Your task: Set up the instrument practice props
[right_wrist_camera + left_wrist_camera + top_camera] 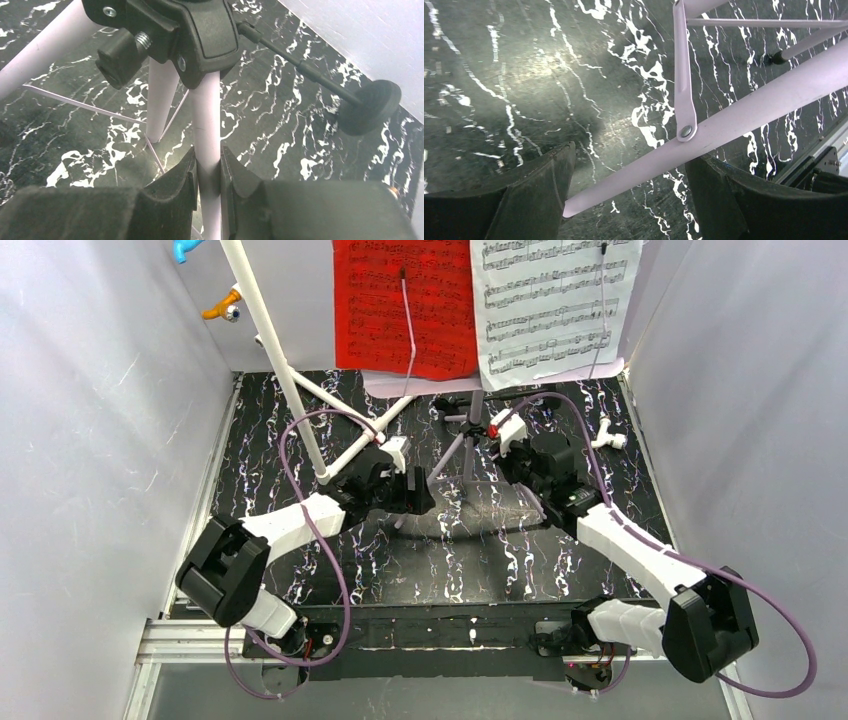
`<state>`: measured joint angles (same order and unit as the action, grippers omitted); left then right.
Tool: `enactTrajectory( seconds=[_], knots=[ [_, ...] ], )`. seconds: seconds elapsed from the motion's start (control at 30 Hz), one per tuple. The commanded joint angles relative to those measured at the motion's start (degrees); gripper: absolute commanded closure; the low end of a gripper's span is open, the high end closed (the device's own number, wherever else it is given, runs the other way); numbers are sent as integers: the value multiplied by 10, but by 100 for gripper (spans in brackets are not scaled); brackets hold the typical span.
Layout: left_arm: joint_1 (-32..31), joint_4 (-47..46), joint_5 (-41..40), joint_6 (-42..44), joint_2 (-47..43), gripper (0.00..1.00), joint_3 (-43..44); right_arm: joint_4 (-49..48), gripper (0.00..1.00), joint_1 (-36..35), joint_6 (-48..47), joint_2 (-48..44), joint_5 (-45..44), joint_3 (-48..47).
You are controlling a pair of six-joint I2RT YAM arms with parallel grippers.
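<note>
Presently the music stand (207,115), clamped by the right end effector (207,175) and straddled by the open left end effector (629,187), could be toppled by uneven pulling.

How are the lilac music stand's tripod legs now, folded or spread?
Spread: in the right wrist view, the legs diverge downward from the black hub.

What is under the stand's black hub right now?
Lilac legs drop from the black hub toward the marbled table; the right tool clamps the nearer leg, hiding its foot.
</note>
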<state>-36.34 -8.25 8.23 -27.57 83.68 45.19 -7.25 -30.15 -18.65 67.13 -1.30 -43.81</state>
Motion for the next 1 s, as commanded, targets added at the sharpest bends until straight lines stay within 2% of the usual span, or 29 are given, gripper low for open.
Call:
enactTrajectory(
  seconds=[0.0, 0.23, 0.4, 0.5, 0.67, 0.97],
  knots=[
    [-18, -17, 29, -11, 23, 23, 29, 43, 99, 8, 26, -36, -114, 23],
    [-29, -36, 42, -36, 48, 26, 31, 102, 99, 9, 42, -83, -135, 41],
    [-35, -42, 54, -44, 40, 31, 26, 126, 99, 9, 52, -128, -86, 57],
    [-39, -42, 56, -49, 26, 32, 14, 148, 99, 9, 68, -152, -90, 62],
    [-53, -46, 54, -54, 27, 32, -1, 179, 99, 9, 96, -181, -155, 71],
    [-66, -70, 72, -74, 91, 33, 30, 210, 99, 10, 135, -186, -300, 79]
  ],
)
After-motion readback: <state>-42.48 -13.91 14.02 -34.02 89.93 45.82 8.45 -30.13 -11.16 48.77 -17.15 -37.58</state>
